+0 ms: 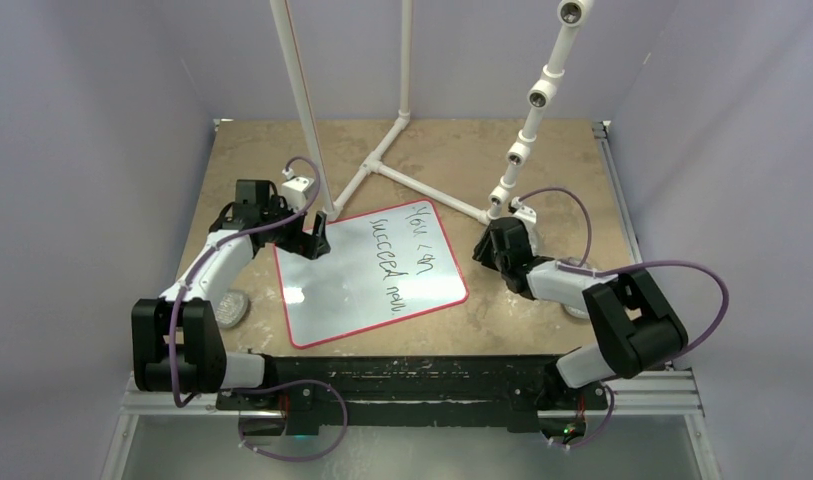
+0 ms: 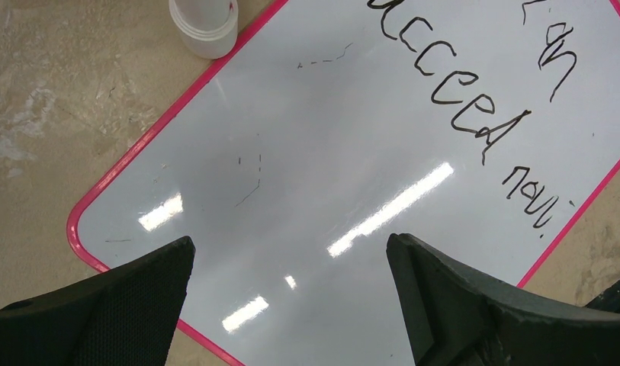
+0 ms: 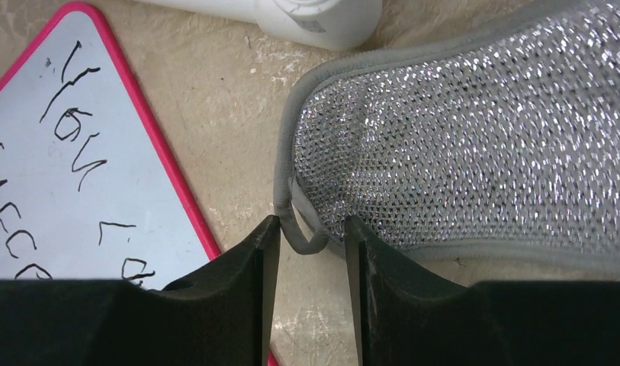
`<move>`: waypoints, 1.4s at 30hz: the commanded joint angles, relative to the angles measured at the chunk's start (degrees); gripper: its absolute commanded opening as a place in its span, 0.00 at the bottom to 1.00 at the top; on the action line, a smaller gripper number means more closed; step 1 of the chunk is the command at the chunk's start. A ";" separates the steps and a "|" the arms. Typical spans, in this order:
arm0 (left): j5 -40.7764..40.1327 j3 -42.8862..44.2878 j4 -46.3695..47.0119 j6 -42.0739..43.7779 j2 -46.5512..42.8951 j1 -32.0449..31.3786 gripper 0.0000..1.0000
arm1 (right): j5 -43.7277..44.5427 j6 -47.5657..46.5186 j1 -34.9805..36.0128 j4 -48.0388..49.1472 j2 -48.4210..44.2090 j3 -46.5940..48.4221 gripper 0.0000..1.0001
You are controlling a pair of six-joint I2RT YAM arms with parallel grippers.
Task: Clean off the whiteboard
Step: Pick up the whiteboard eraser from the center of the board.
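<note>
The whiteboard (image 1: 352, 290) lies tilted on the tan table, red-bordered, with black handwriting on its far right part. It also shows in the left wrist view (image 2: 329, 137) and the right wrist view (image 3: 55, 198). My left gripper (image 1: 312, 240) hovers over the board's far left corner, jaws wide open and empty (image 2: 290, 240). My right gripper (image 1: 487, 250) sits just off the board's right edge. Its jaws (image 3: 313, 223) stand narrowly apart around the grey loop (image 3: 295, 229) of a silver mesh pad (image 3: 474, 152). A gap shows beside the loop. The pad is mostly hidden in the top view.
A white PVC pipe frame (image 1: 382, 165) stands behind the board. One foot (image 2: 203, 27) is at the board's far left edge, and a fitting (image 3: 314, 15) is just beyond the pad. A round silver pad (image 1: 232, 308) lies by the left arm. Purple walls enclose the table.
</note>
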 commanded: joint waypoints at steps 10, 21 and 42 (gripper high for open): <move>2.07 2.71 -1.43 0.91 -2.50 -0.06 0.99 | 5.62 2.75 2.97 0.19 -3.84 1.56 0.12; 7.88 5.86 -4.87 2.44 -5.66 -3.10 0.99 | 4.87 7.18 11.76 -6.25 -15.36 2.29 0.00; 21.45 -6.07 1.05 4.42 -35.61 -6.92 0.99 | 14.94 14.88 44.79 -8.46 0.34 37.31 0.00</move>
